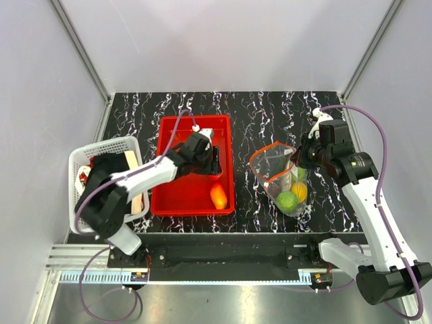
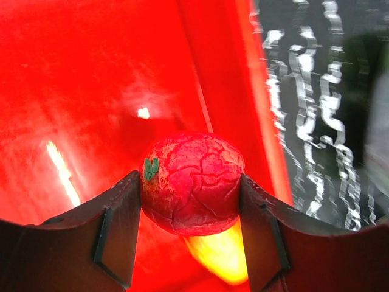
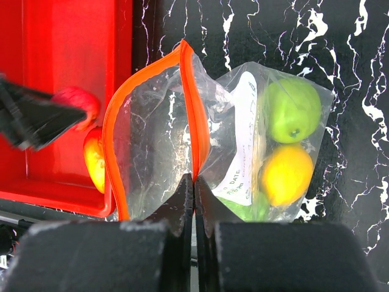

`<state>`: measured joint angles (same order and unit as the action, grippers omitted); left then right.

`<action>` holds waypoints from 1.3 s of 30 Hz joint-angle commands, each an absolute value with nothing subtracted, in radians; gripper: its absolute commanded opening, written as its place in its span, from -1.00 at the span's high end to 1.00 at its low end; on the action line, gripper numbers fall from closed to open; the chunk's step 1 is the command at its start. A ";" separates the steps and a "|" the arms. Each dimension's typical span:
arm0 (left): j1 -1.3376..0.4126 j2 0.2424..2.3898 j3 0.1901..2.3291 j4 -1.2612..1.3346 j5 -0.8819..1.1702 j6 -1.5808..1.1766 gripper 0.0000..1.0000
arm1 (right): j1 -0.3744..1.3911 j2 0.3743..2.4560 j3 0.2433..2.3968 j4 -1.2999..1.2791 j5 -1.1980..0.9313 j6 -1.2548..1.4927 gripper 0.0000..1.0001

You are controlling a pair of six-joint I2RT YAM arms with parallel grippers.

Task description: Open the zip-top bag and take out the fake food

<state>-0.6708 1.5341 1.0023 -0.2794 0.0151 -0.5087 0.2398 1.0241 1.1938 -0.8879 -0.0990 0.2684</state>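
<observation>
Zip-top bag (image 1: pixel 277 172) stands just right of the red tray (image 1: pixel 177 199), mouth open toward it, my right gripper (image 3: pixel 194 182) pinched shut on its zip rim. Left gripper (image 2: pixel 191 182) clamps a red fruit (image 2: pixel 194 161) over the tray; drop is straight down.

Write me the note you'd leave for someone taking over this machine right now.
Left gripper: closed on a wrinkled red plastic fruit, above the red plastic tray.
Right gripper: shut, pinching the orange zip strip of the clear plastic zip-top bag, whose mouth gapes open.
Done: bag opened; an orange-yellow toy fruit lies in the tray.
Left: release the red fruit, then take out the round green fruit, the yellow fruit and a second green piece, all inside the bag.
</observation>
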 commanded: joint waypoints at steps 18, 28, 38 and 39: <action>-0.719 1.396 1.091 -0.275 0.052 -0.560 -0.97 | 0.245 1.025 1.193 -0.862 -0.152 0.253 1.00; -0.926 1.563 1.417 -0.259 0.150 -0.604 0.02 | 0.245 1.022 1.209 -0.864 -0.169 0.264 1.00; -0.969 1.862 1.595 -0.222 0.278 -0.722 0.36 | 0.245 1.011 1.219 -0.862 -0.184 0.290 1.00; -0.974 1.879 1.597 -0.219 0.281 -0.727 0.38 | 0.245 1.012 1.220 -0.864 -0.184 0.293 1.00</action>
<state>-0.9565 1.8305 1.5349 -0.2527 0.2134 -0.6758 0.2398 1.0260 1.1904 -0.8875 -0.1551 0.2771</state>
